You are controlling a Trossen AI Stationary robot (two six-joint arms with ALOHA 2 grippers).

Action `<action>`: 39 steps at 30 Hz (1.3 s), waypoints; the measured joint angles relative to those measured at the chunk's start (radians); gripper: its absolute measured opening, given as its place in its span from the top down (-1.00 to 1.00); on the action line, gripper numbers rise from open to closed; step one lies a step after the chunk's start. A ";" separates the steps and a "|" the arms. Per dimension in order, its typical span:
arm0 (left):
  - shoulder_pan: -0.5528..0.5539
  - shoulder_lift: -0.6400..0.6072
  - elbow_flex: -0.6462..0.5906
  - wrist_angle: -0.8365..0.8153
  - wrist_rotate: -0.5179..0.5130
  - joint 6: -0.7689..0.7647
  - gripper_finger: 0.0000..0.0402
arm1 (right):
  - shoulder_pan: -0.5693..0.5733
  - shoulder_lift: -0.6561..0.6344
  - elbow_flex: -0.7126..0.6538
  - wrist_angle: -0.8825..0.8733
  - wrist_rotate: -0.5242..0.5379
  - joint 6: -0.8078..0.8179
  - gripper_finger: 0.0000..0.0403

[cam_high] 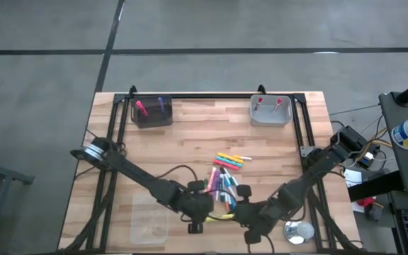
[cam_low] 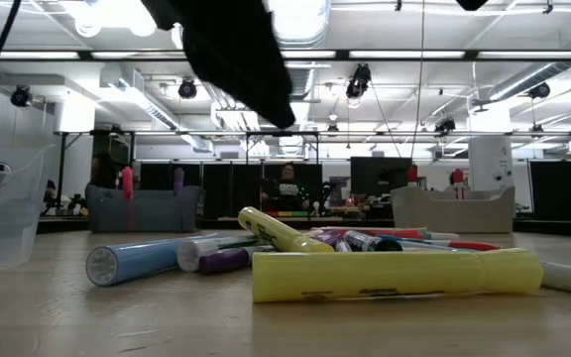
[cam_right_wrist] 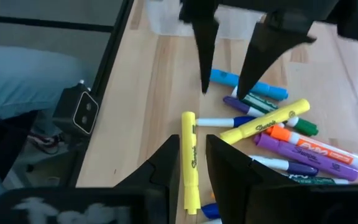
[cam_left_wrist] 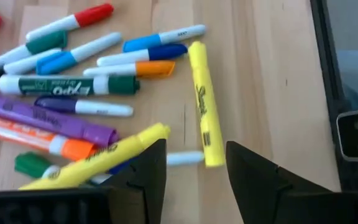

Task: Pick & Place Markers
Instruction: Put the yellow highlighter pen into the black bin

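A heap of mixed-colour markers (cam_high: pixel 225 177) lies on the wooden table, right of the middle. A yellow highlighter (cam_left_wrist: pixel 202 106) lies flat, apart from the heap on its near side. In the low view the highlighter (cam_low: pixel 395 276) is at the front. A second yellow one (cam_left_wrist: pixel 104 155) rests slanted on the heap. My left gripper (cam_left_wrist: pixel 196 149) hangs open above the first highlighter's end, one finger on either side and nothing between them. In the right wrist view the left gripper (cam_right_wrist: pixel 222 92) is farther off. My right gripper (cam_right_wrist: pixel 193 137) hovers over the same highlighter (cam_right_wrist: pixel 188 155) from the opposite side, its fingers a narrow gap apart and empty.
A dark bin (cam_high: pixel 152 111) at the far left holds a pink and a purple marker. A grey bin (cam_high: pixel 271 110) at the far right holds red ones. A clear container (cam_high: pixel 149 219) stands near left. A round metal thing (cam_high: pixel 298 230) lies near right. Black rails (cam_high: pixel 303 142) line the table's sides.
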 joint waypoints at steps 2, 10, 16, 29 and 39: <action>0.000 0.034 0.043 -0.010 -0.001 0.009 0.21 | 0.009 0.000 0.000 0.001 0.017 0.001 0.62; -0.002 0.106 0.097 -0.025 0.001 0.002 0.21 | 0.036 0.000 0.000 0.000 0.038 0.018 0.67; -0.001 0.120 0.072 -0.008 -0.009 -0.009 0.21 | 0.046 0.000 0.000 0.000 0.038 0.019 0.68; -0.003 0.173 0.054 0.044 -0.007 -0.018 0.21 | 0.046 0.000 0.000 -0.004 0.038 0.019 0.71; -0.009 0.185 0.049 0.069 0.004 -0.044 0.21 | 0.046 0.000 0.000 -0.004 0.037 0.018 0.71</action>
